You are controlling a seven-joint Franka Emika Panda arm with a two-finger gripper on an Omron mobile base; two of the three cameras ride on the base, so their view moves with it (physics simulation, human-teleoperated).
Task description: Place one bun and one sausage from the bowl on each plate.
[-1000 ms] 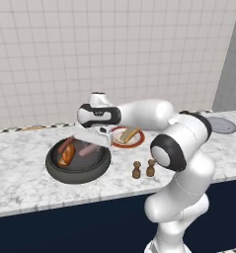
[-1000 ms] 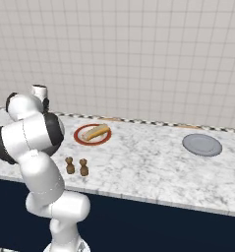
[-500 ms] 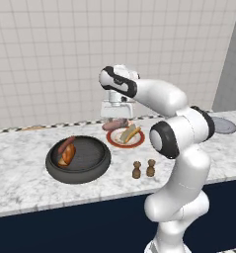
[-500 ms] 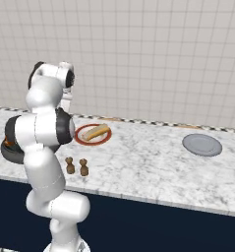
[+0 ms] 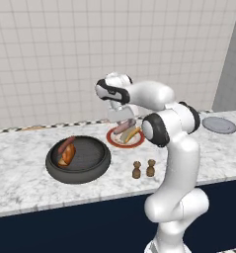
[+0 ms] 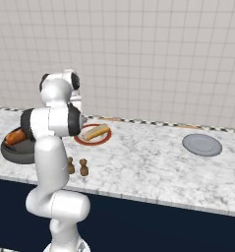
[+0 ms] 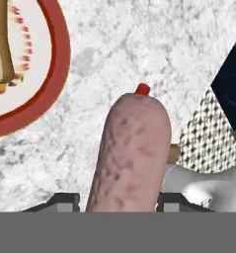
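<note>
Above the red-rimmed plate [image 5: 125,141], the bent arm's tool [image 5: 122,122] hangs clamped on 1 sausage [image 7: 131,153].

The glossy white, rounded, tube-shaped arm [image 5: 176,163] has smooth segmented links, dark grey-black bands at the elbow and wrist joints, a bulbous white base, and a boxy white wrist.

2 rear base views, shared counter [image 5: 20,168]
</note>
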